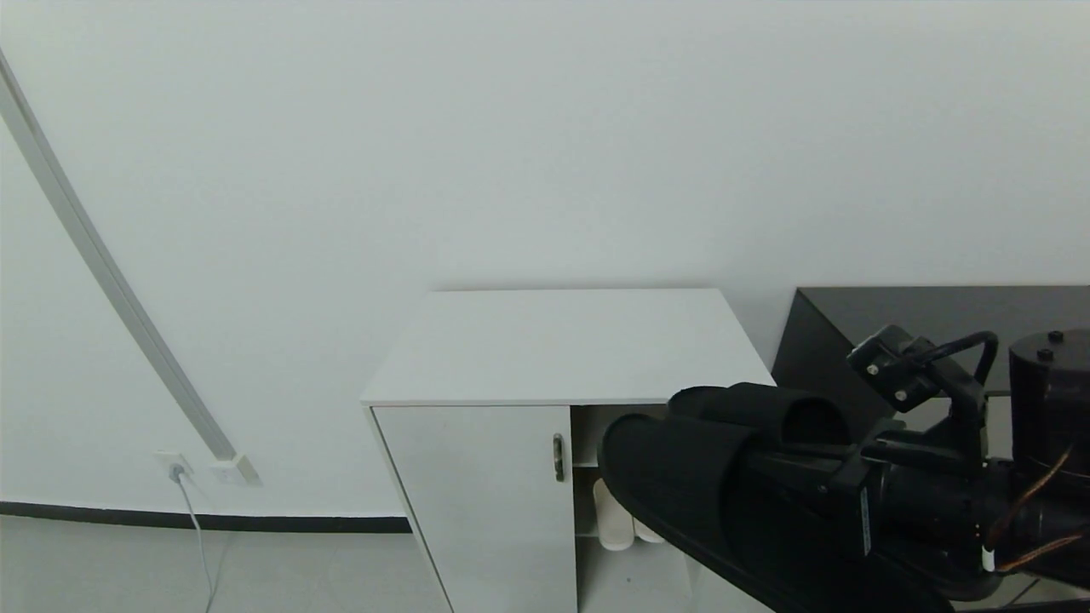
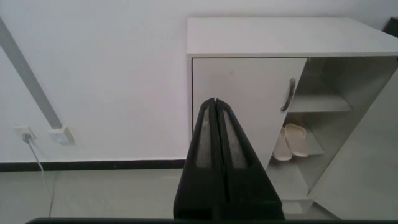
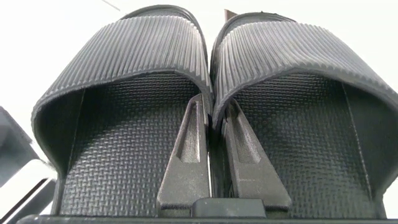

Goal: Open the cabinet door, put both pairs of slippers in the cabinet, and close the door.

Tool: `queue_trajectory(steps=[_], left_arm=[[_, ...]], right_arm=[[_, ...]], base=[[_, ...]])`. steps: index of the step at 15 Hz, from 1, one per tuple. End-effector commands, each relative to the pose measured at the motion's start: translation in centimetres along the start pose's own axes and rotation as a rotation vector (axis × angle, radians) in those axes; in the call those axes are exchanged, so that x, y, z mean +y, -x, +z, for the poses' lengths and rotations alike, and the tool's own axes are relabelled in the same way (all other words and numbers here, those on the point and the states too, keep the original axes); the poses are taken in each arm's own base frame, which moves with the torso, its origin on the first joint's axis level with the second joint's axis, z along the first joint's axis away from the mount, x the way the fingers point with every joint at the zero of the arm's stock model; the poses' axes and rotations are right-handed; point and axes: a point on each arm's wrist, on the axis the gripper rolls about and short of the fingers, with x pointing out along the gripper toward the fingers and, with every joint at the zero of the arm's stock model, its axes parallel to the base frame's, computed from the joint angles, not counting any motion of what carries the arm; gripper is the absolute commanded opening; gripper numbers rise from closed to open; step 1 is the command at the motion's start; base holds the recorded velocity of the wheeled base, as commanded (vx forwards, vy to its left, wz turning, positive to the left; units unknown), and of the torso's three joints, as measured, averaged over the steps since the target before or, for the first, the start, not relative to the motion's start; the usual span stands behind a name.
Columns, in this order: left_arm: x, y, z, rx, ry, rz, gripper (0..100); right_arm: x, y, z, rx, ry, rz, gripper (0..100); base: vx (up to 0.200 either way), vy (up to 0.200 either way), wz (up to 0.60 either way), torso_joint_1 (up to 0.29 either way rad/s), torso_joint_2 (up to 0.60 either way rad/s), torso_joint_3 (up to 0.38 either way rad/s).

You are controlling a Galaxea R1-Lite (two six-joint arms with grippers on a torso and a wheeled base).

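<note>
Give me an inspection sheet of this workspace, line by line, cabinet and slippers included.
Surface: white cabinet top; grey floor.
Job's things: cabinet's right side open, left door shut; white slippers on an inner shelf; black slippers held up in front.
Clutter: nothing seen.
Grippers: right gripper shut on the black slippers; left gripper shut, empty.
Cables: one cable from a wall socket.
Surroundings: white wall, slanted conduit, dark table.
</note>
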Motion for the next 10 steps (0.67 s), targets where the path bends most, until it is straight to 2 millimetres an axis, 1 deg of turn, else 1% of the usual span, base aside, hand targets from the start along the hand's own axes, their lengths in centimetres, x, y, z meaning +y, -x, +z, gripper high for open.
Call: queue_trajectory(steps=[1,3,10], left_arm=[[0.0,-0.01,0.01,0.0,0.0,0.0,0],[0.0,-0.01,0.0,0.001,0.002,0.001,0],[0.0,-0.01,0.0,0.001,0.002,0.001,0]], right_arm=[[0.09,-0.08,-0.09,0.004,0.002,0.002,0],[0.09,-0.07,-0.15,0.007,0.018,0.002,0],[0.07,-0.06,-0.35,0.014,0.027,0.003,0]], base=[[0.0,0.0,0.0,0.0,0.0,0.0],[0.0,0.0,0.0,-0.018,0.04,0.028],[0.0,0.0,0.0,-0.154,0.36,0.198]])
